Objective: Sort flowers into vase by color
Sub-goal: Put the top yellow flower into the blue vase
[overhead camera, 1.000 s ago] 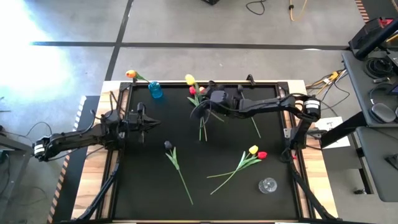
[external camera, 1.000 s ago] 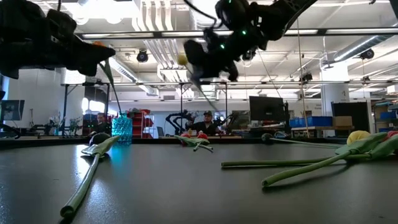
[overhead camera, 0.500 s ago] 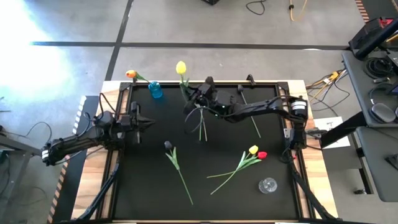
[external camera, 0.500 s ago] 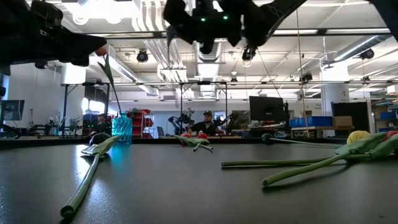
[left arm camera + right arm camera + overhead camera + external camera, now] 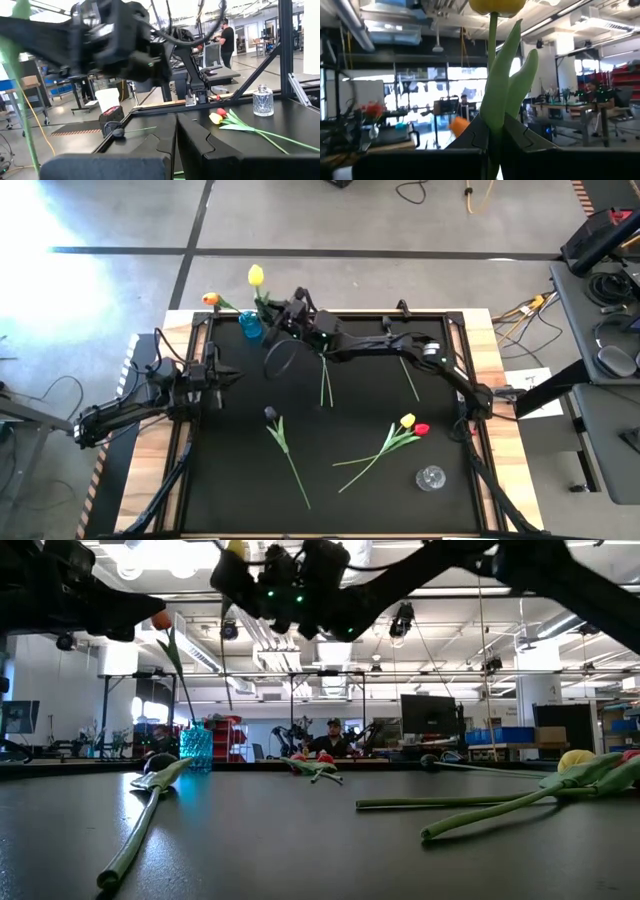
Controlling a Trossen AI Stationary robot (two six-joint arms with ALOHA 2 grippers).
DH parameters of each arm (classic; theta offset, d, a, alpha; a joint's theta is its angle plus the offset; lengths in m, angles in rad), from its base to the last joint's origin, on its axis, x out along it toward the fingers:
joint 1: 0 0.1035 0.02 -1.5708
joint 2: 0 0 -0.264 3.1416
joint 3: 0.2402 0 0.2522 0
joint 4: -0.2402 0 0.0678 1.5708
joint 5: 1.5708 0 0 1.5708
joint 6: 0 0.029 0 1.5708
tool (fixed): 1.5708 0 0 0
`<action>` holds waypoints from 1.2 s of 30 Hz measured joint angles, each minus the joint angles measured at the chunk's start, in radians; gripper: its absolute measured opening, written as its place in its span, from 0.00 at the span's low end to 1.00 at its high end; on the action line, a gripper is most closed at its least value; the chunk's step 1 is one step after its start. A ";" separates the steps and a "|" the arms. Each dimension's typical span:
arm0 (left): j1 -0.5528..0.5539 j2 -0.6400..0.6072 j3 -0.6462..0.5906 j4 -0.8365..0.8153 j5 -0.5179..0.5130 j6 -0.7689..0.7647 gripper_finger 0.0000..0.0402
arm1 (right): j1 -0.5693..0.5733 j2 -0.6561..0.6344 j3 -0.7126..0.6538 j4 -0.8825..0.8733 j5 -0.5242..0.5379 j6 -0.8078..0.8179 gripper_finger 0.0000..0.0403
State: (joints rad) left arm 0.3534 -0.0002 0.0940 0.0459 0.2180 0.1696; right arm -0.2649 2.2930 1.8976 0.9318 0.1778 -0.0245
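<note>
My right gripper (image 5: 283, 317) is raised over the table's far left part, shut on a yellow tulip (image 5: 256, 276) whose head (image 5: 497, 5) stands above the fingers. Just beside it, the blue vase (image 5: 250, 326) stands on its base at the far edge and holds an orange tulip (image 5: 210, 299). A dark purple tulip (image 5: 270, 413) and a yellow-and-red pair (image 5: 412, 424) lie flat on the mat. My left gripper (image 5: 232, 373) waits shut at the left side, touching nothing. My right gripper pinches the yellow tulip between its two fingers at the stem and leaves (image 5: 493, 131), well below the head. The fingers lie across the stem, coming roughly level from the table's right. The tulip is lifted clear and stands upright, with its head above the gripper (image 5: 290, 590).
A clear glass vase (image 5: 431, 477) stands near the right near corner. More green stems (image 5: 325, 383) lie under the right arm near mid table, and one stem (image 5: 410, 383) lies farther right. The black mat (image 5: 230, 480) is bare at its left near part.
My right gripper has carried the yellow tulip from the far middle of the table toward the far left, up to the blue vase. The tulip stayed upright in the hold. My left arm has drawn back a little toward the table's left edge.
</note>
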 joint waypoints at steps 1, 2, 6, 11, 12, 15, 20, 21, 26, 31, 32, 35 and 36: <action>0.000 0.000 0.000 -0.003 0.000 0.004 0.00 | -0.007 0.028 0.039 0.001 -0.007 0.009 0.03; 0.000 0.000 0.000 -0.003 0.000 0.005 0.00 | -0.017 0.053 0.078 -0.002 -0.025 0.027 0.03; 0.000 0.000 0.000 -0.003 0.000 0.006 0.00 | -0.045 0.171 0.246 -0.006 -0.077 0.091 0.03; 0.000 0.000 0.002 -0.006 0.000 0.006 0.00 | -0.068 0.301 0.431 -0.020 -0.076 0.099 0.03; 0.000 0.000 0.003 -0.005 0.000 0.006 0.00 | -0.070 0.323 0.461 -0.016 -0.077 0.104 0.03; 0.000 0.000 0.005 -0.003 0.001 0.006 0.00 | -0.076 0.327 0.437 0.047 -0.067 0.112 0.03; 0.000 0.000 0.005 -0.004 0.001 0.006 0.00 | -0.081 0.325 0.445 0.047 -0.064 0.114 0.03; 0.000 0.000 0.005 -0.003 0.001 0.006 0.00 | -0.082 0.325 0.452 0.048 -0.063 0.113 0.03; 0.000 0.000 0.005 -0.001 0.001 0.006 0.00 | -0.081 0.323 0.458 0.121 -0.063 0.099 0.03; 0.000 0.000 0.005 0.005 0.001 0.006 0.00 | -0.096 0.323 0.459 0.151 -0.063 0.122 0.03; 0.000 0.000 0.005 0.005 0.001 0.006 0.00 | -0.100 0.323 0.459 0.154 -0.063 0.134 0.03; 0.000 0.000 0.005 0.005 0.001 0.006 0.00 | -0.107 0.331 0.459 0.162 -0.062 0.145 0.03; 0.000 0.002 0.005 0.005 0.001 0.006 0.00 | -0.109 0.336 0.460 0.173 -0.062 0.144 0.03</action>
State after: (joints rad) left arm 0.3534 0.0013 0.0990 0.0505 0.2192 0.1753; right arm -0.3736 2.6294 2.3573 1.1051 0.1154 0.1197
